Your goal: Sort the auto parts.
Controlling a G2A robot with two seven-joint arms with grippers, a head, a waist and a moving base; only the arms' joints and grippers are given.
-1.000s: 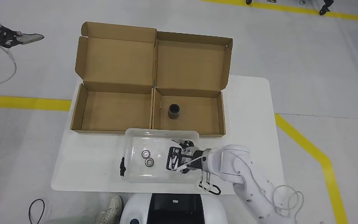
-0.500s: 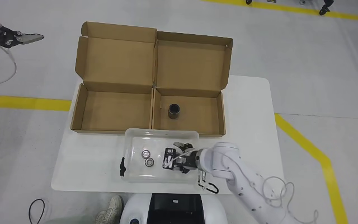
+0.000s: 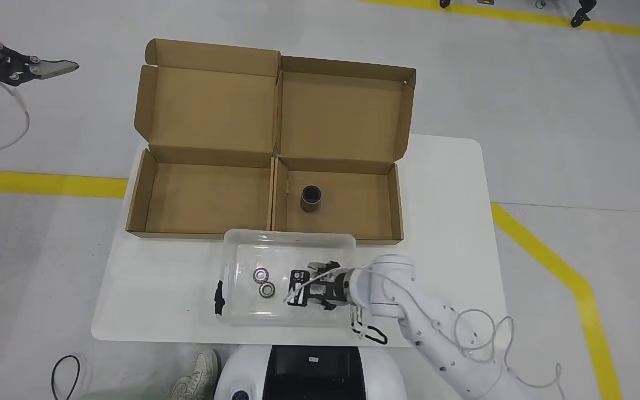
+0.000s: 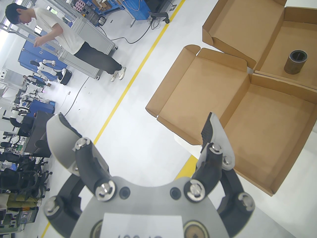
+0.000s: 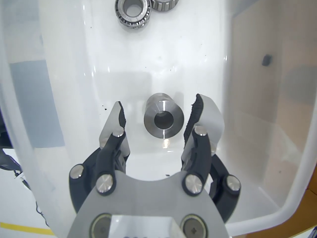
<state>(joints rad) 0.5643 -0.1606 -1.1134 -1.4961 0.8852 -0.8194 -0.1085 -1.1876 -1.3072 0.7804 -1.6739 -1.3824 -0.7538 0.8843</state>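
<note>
A clear plastic tray [image 3: 240, 245] sits at the table's front, holding two roller bearings [image 5: 146, 3], seen from the top at the bearings [image 3: 264, 281], and a steel cylindrical bushing [image 5: 163, 118]. My right gripper [image 5: 158, 112] is inside the tray, open, its fingers on either side of the bushing with a small gap on each side; from the top it is the right gripper [image 3: 302, 285]. A dark bushing [image 3: 311, 199] stands upright in the right cardboard box [image 3: 380, 215]. My left gripper [image 4: 133, 130] hangs open with nothing in it, off the table's left side over the floor.
The left cardboard box [image 3: 160, 205] adjoins the right one behind the tray, both lids folded back. A small black part [image 3: 217, 297] lies on the white table [image 3: 450, 230] by the tray's left wall. The table just right of the right box is bare.
My right gripper has moved down inside the tray, and its fingers now straddle the steel bushing. The left arm has stayed where it was.
</note>
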